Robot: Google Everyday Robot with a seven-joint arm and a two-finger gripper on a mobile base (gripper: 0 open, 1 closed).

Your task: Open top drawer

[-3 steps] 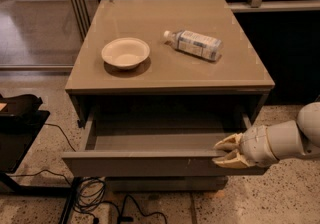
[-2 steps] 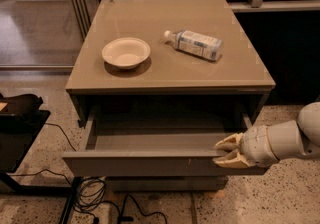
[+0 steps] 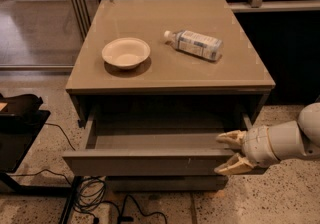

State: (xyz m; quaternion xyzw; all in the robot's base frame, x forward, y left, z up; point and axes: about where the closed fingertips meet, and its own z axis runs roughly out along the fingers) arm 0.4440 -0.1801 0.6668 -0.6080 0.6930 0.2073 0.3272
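Gripper (image 3: 217, 155) is hovering at the pulled-out top drawer (image 3: 145, 162)'s right end. Its fingers are standing apart, straddling the front panel.

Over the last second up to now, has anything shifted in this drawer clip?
Only the gripper's fingers visibly moved, spreading apart. The gripper stays at the right end of the top drawer front, and the drawer is pulled out as far as before. The drawer front was let go. The bowl and bottle lie unchanged on the cabinet top.
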